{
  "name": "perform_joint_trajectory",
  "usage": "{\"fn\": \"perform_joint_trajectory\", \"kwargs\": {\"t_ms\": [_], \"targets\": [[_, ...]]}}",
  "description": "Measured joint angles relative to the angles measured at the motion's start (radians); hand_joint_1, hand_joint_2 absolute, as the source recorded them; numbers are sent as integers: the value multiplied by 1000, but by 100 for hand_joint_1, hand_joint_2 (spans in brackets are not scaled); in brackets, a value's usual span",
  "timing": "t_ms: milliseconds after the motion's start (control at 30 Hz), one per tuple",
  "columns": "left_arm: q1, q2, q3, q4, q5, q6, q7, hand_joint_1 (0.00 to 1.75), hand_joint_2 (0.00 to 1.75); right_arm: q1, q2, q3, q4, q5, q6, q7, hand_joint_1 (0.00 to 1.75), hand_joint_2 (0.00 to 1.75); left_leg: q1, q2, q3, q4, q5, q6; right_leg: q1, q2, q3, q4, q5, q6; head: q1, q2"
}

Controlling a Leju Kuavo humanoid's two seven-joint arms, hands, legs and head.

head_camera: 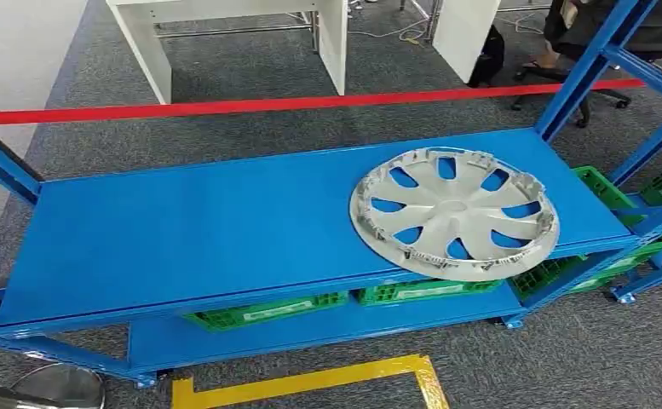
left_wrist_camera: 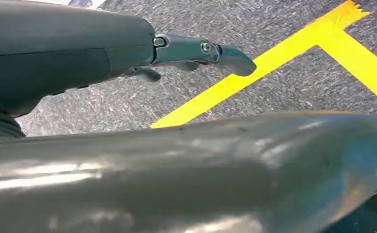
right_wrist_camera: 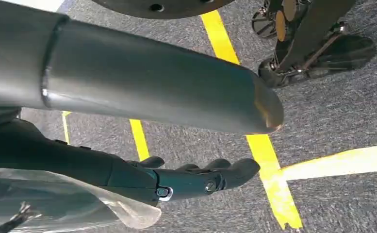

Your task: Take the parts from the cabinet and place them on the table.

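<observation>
A silver wheel cover point(head_camera: 455, 213) lies flat on the right part of the blue cabinet shelf point(head_camera: 182, 230), its near rim reaching the shelf's front edge. My left hand point(left_wrist_camera: 196, 51) hangs over grey carpet with its fingers stretched out and nothing in them. In the right wrist view my right hand point(right_wrist_camera: 201, 177) also hangs above the floor, fingers extended and apart, holding nothing. Both hands are well away from the wheel cover.
Green crates point(head_camera: 267, 308) sit on the lower shelf, more at the right point(head_camera: 600, 187). Blue uprights point(head_camera: 587, 68) frame the right end. A red tape point(head_camera: 225, 107) runs behind; white desks point(head_camera: 327, 43) and a seated person point(head_camera: 617, 25) beyond. Yellow floor tape point(head_camera: 310, 383) lies near.
</observation>
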Motion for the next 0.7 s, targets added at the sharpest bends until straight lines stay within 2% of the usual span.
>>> {"fn": "perform_joint_trajectory", "kwargs": {"t_ms": [367, 500, 567, 600, 633, 667, 700], "targets": [[1, 1, 9, 0, 4, 0, 4, 0, 0, 0, 0, 0, 0, 5, 2, -2, 0, 0, -4, 0, 0, 4, -2, 3, -3, 0, 0, -1, 2, 3, -1, 0], [2, 3, 14, 0, 5, 1, 4, 0, 0, 0, 0, 0, 0, 7, 2, -2, 0, 0, -8, 0, -1, 8, -5, 12, -7, 0, 2, -3, 3, 11, -1, 0], [3, 5, 15, 0, 7, 1, 4, 0, 0, -2, 1, 0, 0, 8, 2, -3, 0, 0, -8, 0, 1, -4, 2, 22, -8, -1, 7, -9, 7, 20, -1, 0], [3, 3, 15, 0, 7, 2, 4, 0, 0, -3, 1, 0, 0, 9, 2, -3, 0, 0, 4, 1, 9, -20, 13, 30, -9, 2, 1, -6, -1, 23, 0, 0], [3, 3, 15, 0, 7, 3, 4, 0, 0, -2, 1, 0, 0, 9, 2, -4, 0, 0, 2, 1, 12, -29, 16, 34, -8, 8, -9, 16, -20, 25, 1, 0], [3, 3, 16, 0, 7, 4, 4, 0, 0, -3, 1, 0, 0, 9, 2, -4, 0, 0, 2, 1, 10, -29, 19, 38, -9, 14, -43, 82, -59, 26, 7, 0], [3, 3, 16, 0, 7, 4, 4, 0, 0, -3, 1, 0, 0, 9, 2, -4, 0, 0, 2, 2, 8, -29, 19, 38, -9, 16, -83, 164, -96, 29, 8, 0]]}}
